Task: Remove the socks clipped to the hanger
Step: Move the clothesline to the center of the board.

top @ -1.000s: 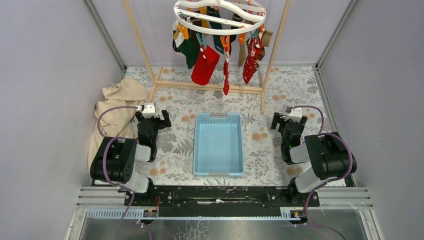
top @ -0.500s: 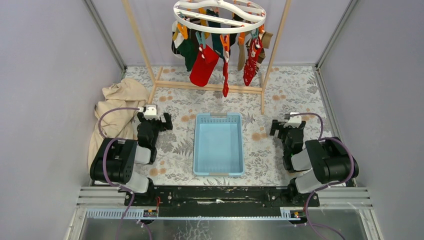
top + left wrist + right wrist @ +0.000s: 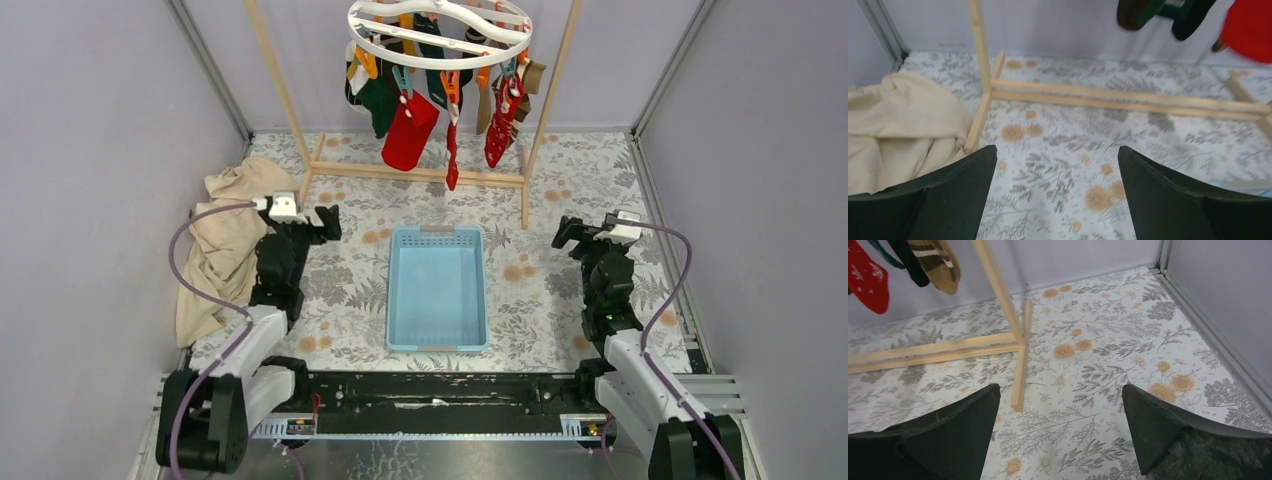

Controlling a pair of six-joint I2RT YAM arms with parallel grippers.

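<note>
The hanger point(image 3: 420, 60) hangs at the far end of the tabletop point(image 3: 590, 170), high on the wooden rack point(image 3: 420, 173). The socks point(image 3: 408, 135) dangle from its clips in a tight bunch: red ones in front, dark green on the left side, brown on the right side.

Both arms sit low at the near half of the tabletop, well apart from the hanger. The left end effector point(image 3: 322, 225) is released, its two dark fingers spread wide with nothing between them. It is just beside the beige cloth point(image 3: 225, 240) and left of the blue basket point(image 3: 392, 290). The socks are ahead of it, higher up and off to its right. In the left wrist view only dark green toes point(image 3: 1143, 10) and a red blur point(image 3: 1248, 30) show at the top edge, far above the gap of the end effector point(image 3: 1057, 150).

The right end effector point(image 3: 568, 233) is likewise released and holds nothing, right of the basket. The socks are ahead, above and to its left. In its wrist view a red sock point(image 3: 868, 275) and a brown striped one point(image 3: 940, 265) hang at the upper left corner, beyond the rack's upright, well clear of the end effector point(image 3: 1060, 387).
</note>
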